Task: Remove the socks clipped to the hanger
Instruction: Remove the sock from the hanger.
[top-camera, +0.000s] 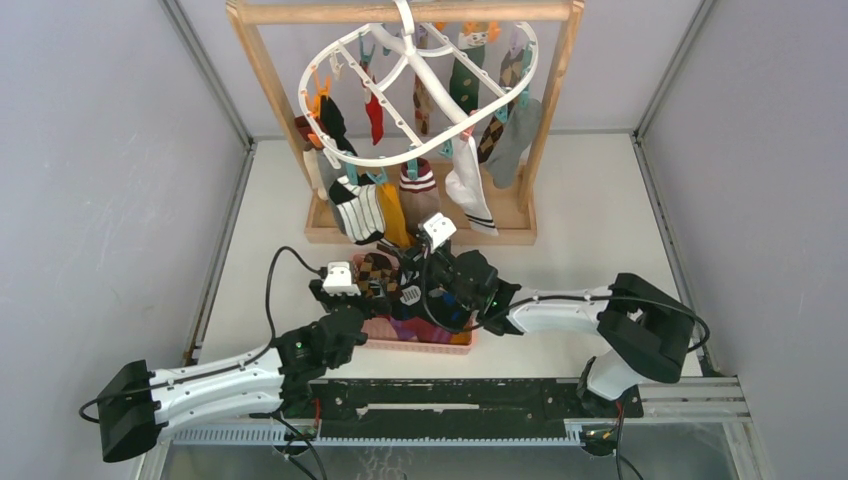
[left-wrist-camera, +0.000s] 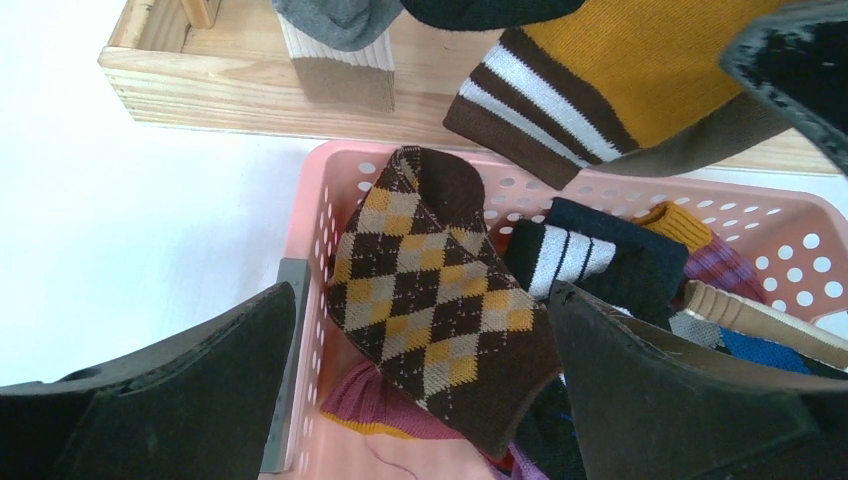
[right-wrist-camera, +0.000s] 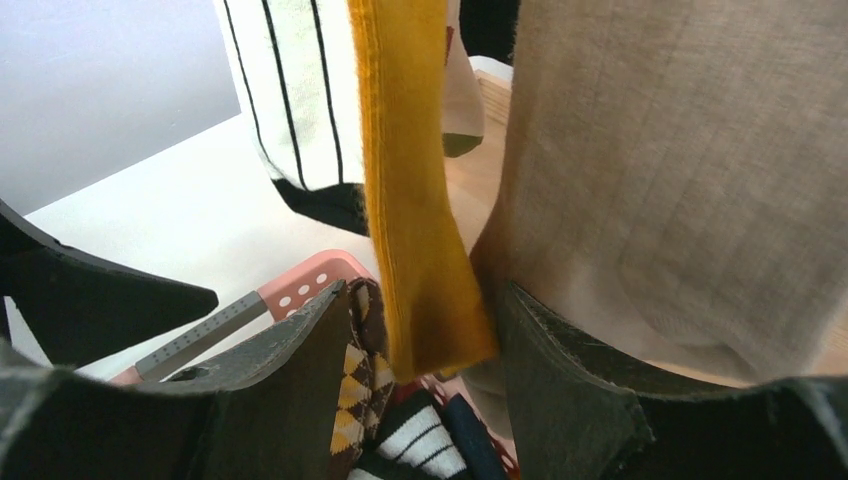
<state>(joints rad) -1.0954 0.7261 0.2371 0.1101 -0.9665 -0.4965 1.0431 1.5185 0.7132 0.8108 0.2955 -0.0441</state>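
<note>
Though parted around the tip of a mustard sock (right-wrist-camera: 405, 150) at mid-frame, not clamping it with the right gripper (right-wrist-camera: 425, 300). Holding nothing in the left gripper (left-wrist-camera: 420, 290), spread wide over an argyle sock (left-wrist-camera: 440, 335) lying in the basket (left-wrist-camera: 790, 250) at lower centre. Up at top centre of the overhead view, socks (top-camera: 470, 185) clipped to the hanger (top-camera: 412, 62)

Just beyond the pink basket (top-camera: 420, 343), the wooden stand (top-camera: 515, 236) walls off the table (top-camera: 590, 220), and hanging socks (top-camera: 360, 210) crowd the air over the basket's far rim. Above the basket, the left gripper (left-wrist-camera: 420, 290) and right gripper (right-wrist-camera: 425, 290) fill the space. Left and right of the basket there is room to pass.
</note>
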